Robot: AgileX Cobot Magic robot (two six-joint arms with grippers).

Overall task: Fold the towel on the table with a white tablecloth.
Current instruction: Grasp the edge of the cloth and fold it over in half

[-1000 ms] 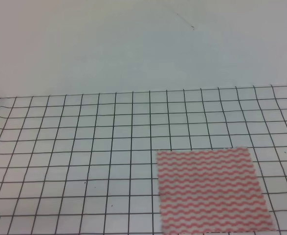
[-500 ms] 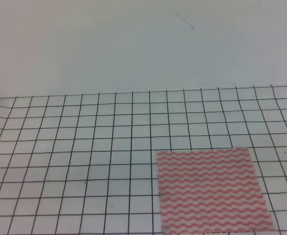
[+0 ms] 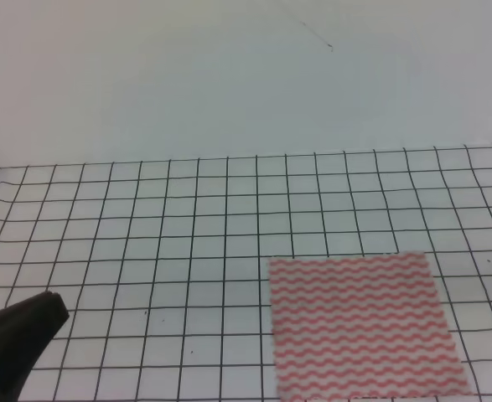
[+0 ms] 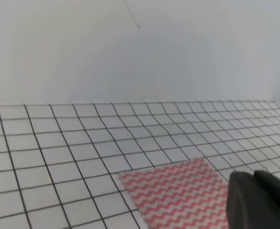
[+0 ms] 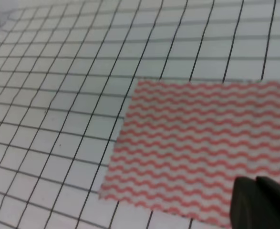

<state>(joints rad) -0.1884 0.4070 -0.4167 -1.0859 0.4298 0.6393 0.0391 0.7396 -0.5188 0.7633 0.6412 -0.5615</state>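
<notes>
left gripper [image 3: 15, 343]: dark tip poking in at the near left corner of the exterior high view, above the tablecloth, touching nothing; jaws not resolvable, cannot tell if open or closed. In its own wrist view only a dark blob low right.
right gripper [image 5: 259, 202]: out of frame in the exterior high view; in the right wrist view a dark blurred mass at the bottom right; cannot tell its jaw state. Whether it touches the cloth is not clear.
towel [image 3: 361, 325]: pink-red and white wavy stripes, lying flat and unfolded, single layer. Well to the right of the left gripper, level with it or a bit farther; just ahead and left of the right gripper, whose dark mass overlaps the towel's near right corner in the right wrist view.
tablecloth [image 3: 187, 234]: white with black grid, under both grippers and the towel, runs on to the far edge; slight ripple at the far left.
wall [image 3: 229, 75]: plain pale, beyond the cloth's far edge.
step: approach, judged; no fold made, nothing gripped.
next move: likely each gripper needs to reach a corner of one towel edge, pinch only the thin towel layer without catching the tablecloth, then lift and carry that edge over to the opposite edge.
</notes>
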